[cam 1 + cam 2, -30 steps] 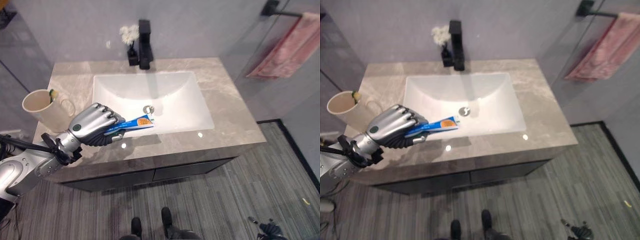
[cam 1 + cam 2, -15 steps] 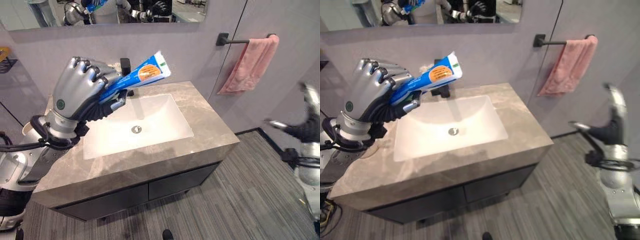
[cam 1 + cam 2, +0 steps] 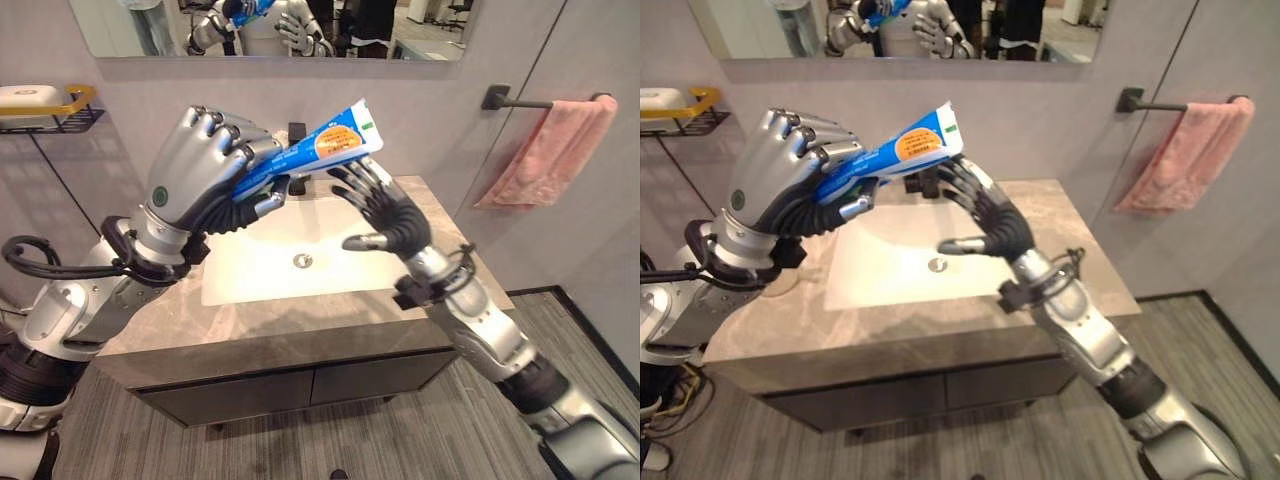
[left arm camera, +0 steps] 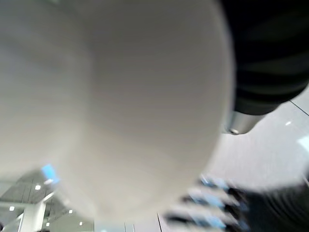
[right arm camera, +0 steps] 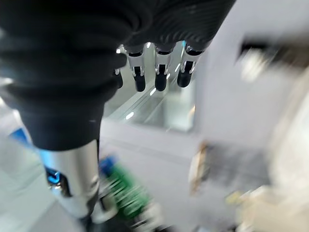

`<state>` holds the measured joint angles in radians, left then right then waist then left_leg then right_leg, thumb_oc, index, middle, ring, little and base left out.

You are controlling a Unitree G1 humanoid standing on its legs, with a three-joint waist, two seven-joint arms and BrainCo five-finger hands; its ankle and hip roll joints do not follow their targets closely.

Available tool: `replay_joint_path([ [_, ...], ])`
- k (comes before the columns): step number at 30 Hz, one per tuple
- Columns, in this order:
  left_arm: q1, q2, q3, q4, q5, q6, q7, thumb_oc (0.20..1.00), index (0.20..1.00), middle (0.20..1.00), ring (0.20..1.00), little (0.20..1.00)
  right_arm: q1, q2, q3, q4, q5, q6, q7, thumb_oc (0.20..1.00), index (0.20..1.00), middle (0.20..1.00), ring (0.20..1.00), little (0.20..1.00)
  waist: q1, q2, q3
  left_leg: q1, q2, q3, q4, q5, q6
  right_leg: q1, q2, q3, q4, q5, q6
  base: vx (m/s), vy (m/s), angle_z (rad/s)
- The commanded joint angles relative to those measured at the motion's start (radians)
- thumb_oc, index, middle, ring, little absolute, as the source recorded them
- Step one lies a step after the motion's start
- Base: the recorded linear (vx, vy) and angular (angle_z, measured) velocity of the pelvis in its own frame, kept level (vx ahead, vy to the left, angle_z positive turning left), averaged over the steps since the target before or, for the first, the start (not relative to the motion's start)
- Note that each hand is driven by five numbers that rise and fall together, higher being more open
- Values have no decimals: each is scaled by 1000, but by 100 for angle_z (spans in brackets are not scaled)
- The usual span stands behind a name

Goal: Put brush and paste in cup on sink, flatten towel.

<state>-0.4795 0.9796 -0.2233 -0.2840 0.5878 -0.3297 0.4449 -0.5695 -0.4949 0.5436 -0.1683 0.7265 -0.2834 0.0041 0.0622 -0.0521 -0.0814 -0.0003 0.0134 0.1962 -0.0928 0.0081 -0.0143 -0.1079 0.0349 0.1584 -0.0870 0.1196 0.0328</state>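
My left hand [image 3: 200,175] is raised high over the sink, shut on a blue and white toothpaste tube [image 3: 330,140]. The tube's free end points up and to the right. My right hand [image 3: 390,210] is open with spread fingers [image 5: 159,72] just below and right of that end, apart from it by a small gap. The pink towel [image 3: 545,150] hangs bunched on a black rail at the far right wall.
The white basin [image 3: 330,270] is set in a grey marble counter [image 3: 300,330] with dark drawers below. A black faucet [image 3: 298,184] stands behind the basin, partly hidden by the tube. A wall shelf [image 3: 40,100] is at upper left, below a mirror.
The camera has tilted up. My left hand lifted the tube from counter height to above the sink. The right hand swung in from the far right to just under the tube's end.
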Motion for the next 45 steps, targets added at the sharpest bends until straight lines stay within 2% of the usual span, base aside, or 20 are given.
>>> replay_joint_path([
  [1, -36, 24, -17, 61, -55, 15, 81, 200, 200, 200, 200, 200, -54, 50, -51, -72, 68, -120, -39, 1000, 1000, 1000, 1000, 1000, 21, -29, -44, 9, 15, 7, 5, 5, -42, 15, -66, -47, 4, 31, 85, 17, 8, 6],
  [8, 15, 31, -28, 54, -75, 0, 71, 200, 200, 200, 200, 200, -100, 65, -22, -69, 79, -128, -59, 1000, 1000, 1000, 1000, 1000, 31, -31, -43, 9, 14, 3, 5, 6, -43, 19, -68, -56, 5, 30, 84, 4, 2, 2],
  [14, 16, 16, -78, 49, -92, 0, 47, 200, 200, 200, 200, 200, -111, 91, 39, -63, 154, -111, -42, 1000, 1000, 1000, 1000, 1000, 34, -32, -42, 8, 15, 1, 5, 10, -45, 18, -66, -58, 5, 31, 82, 0, 0, 0],
  [18, -9, 28, -119, 59, -84, 8, 48, 200, 200, 200, 200, 200, -113, 61, 86, -77, 218, -89, -14, 1000, 1000, 1000, 1000, 1000, 30, -35, -42, 7, 18, 4, 5, 12, -47, 16, -65, -56, 5, 32, 81, 0, 0, 0],
  [20, -17, 37, -133, 57, -71, 18, 56, 200, 200, 200, 200, 200, -113, 27, 98, -100, 233, -84, -11, 1000, 1000, 1000, 1000, 1000, 23, -37, -40, 6, 21, 8, 5, 14, -48, 13, -62, -53, 5, 33, 81, 0, 0, 0],
  [30, -58, -3, -174, 76, -31, 57, 90, 200, 200, 200, 200, 200, -98, 35, 125, -116, 280, -71, -13, 1000, 1000, 1000, 1000, 1000, 15, -38, -38, 1, 26, 16, 5, 17, -50, 3, -60, -46, 5, 37, 80, -6, -3, -2],
  [37, -25, 3, -143, 67, 33, 112, 137, 200, 200, 200, 200, 200, -41, -3, 105, -169, 289, -67, -60, 1000, 1000, 1000, 1000, 1000, 2, -36, -41, 0, 26, 23, 5, 15, -50, -3, -57, -42, 5, 40, 81, -1, 0, 0],
  [40, -22, 20, -138, 65, 50, 132, 153, 200, 200, 200, 200, 200, -35, -45, 97, -207, 287, -67, -81, 1000, 1000, 1000, 1000, 1000, -4, -36, -41, -1, 27, 24, 5, 16, -50, -5, -56, -40, 6, 40, 81, 0, 0, 0],
  [45, -1, 15, -127, 63, 58, 146, 158, 200, 200, 200, 200, 200, -13, -43, 91, -208, 274, -55, -112, 1000, 1000, 1000, 1000, 1000, -6, -36, -42, -2, 27, 23, 5, 15, -50, -7, -57, -40, 6, 40, 81, 0, 0, 0],
])
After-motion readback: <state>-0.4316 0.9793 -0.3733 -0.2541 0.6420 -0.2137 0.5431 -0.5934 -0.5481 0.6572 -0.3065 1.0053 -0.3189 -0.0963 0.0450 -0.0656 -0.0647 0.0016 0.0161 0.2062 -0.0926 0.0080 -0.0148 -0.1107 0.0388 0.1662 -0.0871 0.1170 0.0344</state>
